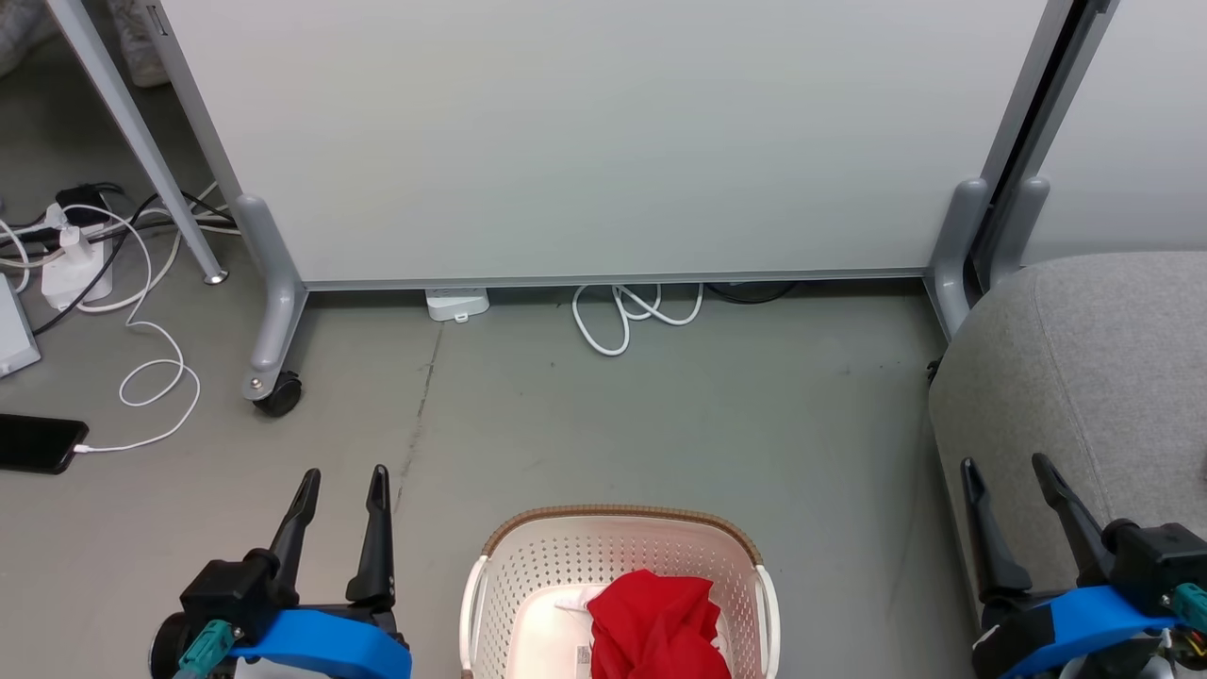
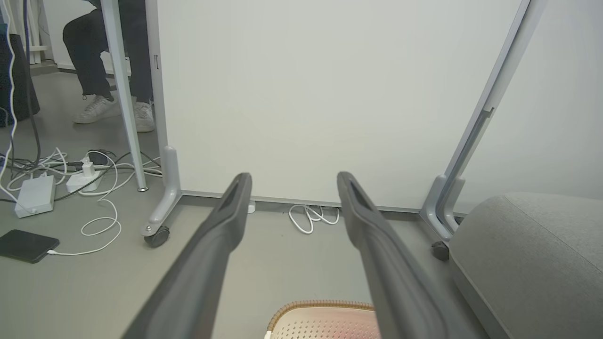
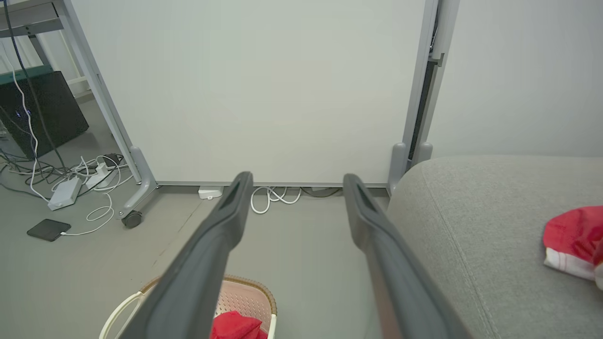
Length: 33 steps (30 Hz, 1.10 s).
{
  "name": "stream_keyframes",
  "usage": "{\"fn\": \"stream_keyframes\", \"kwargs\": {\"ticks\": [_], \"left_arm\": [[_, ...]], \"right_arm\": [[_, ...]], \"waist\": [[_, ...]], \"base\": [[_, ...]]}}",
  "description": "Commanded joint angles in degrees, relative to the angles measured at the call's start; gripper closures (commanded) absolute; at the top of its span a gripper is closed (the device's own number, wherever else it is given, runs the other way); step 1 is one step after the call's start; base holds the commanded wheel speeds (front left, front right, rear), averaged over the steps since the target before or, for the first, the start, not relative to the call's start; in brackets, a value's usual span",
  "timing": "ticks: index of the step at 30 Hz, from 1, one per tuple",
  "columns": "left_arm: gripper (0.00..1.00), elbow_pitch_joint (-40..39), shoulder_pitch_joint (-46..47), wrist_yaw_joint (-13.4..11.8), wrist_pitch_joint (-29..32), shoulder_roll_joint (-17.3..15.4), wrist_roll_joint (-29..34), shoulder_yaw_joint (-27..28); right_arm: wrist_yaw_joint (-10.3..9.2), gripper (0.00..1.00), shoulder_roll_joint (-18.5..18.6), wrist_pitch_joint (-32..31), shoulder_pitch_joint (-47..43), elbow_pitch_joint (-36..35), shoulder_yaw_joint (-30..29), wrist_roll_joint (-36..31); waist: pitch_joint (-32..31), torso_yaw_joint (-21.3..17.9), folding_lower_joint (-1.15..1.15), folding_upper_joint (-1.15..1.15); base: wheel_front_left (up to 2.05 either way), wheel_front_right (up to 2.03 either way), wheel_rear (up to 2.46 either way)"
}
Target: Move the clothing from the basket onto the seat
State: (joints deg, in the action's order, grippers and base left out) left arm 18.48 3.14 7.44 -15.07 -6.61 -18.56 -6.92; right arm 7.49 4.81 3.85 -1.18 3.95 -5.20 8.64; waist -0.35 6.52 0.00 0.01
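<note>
The red clothing (image 1: pixel 657 627) lies heaped in the basket (image 1: pixel 618 524), low between the arms, nearer the left gripper (image 1: pixel 345 474) than the right gripper (image 1: pixel 1004 462) by the seat (image 1: pixel 1084 358), both spread wide and empty.

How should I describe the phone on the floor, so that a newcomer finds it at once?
From the big pale partition panel, go down to its left foot with the black castor. Left of that, flat on the floor, lies the phone: a black slab with a white cable plugged in, unlike the boxy white chargers beyond it.
</note>
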Motion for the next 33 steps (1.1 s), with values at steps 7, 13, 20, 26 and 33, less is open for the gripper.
{"fn": "stream_keyframes", "kwargs": {"ticks": [7, 13, 20, 26, 33], "left_arm": [[0.0, 0.26, -0.35, 0.08, -0.15, 0.24, 0.65, 0.65], [0.0, 0.6, 0.42, 0.08, -0.15, 0.16, 0.64, -0.16], [0.0, 0.21, 0.97, 0.08, -0.15, -0.01, 0.99, -0.74], [0.0, 0.36, 1.98, 0.08, -0.15, -0.01, 0.7, -1.69], [0.0, 1.62, 4.76, 0.08, -0.16, -0.09, 0.65, -3.51]], "right_arm": [[0.01, 0.0, -0.35, 0.59, 0.07, 0.87, 0.66, 0.77], [0.01, 0.0, -0.38, 0.97, 0.54, 1.35, 1.11, 0.74], [0.01, 0.0, -0.51, 1.37, 1.71, 1.37, 2.06, 0.65], [0.01, 0.0, -0.53, 1.82, 3.46, 0.89, 3.28, 0.93], [0.01, 0.0, 0.06, 2.62, 6.78, 0.36, 4.82, 0.77]], "waist": [[0.23, -0.28, 0.0, -0.01], [0.68, -0.51, 0.0, -0.01], [2.34, -1.27, 0.0, -0.01], [5.58, -2.73, 0.0, -0.01], [12.46, -5.72, 0.0, -0.01]], "base": [[0.0, 0.0, 0.0], [0.0, 0.0, 0.0], [0.0, 0.0, 0.0], [0.0, 0.0, 0.0], [0.0, 0.0, 0.0]]}}
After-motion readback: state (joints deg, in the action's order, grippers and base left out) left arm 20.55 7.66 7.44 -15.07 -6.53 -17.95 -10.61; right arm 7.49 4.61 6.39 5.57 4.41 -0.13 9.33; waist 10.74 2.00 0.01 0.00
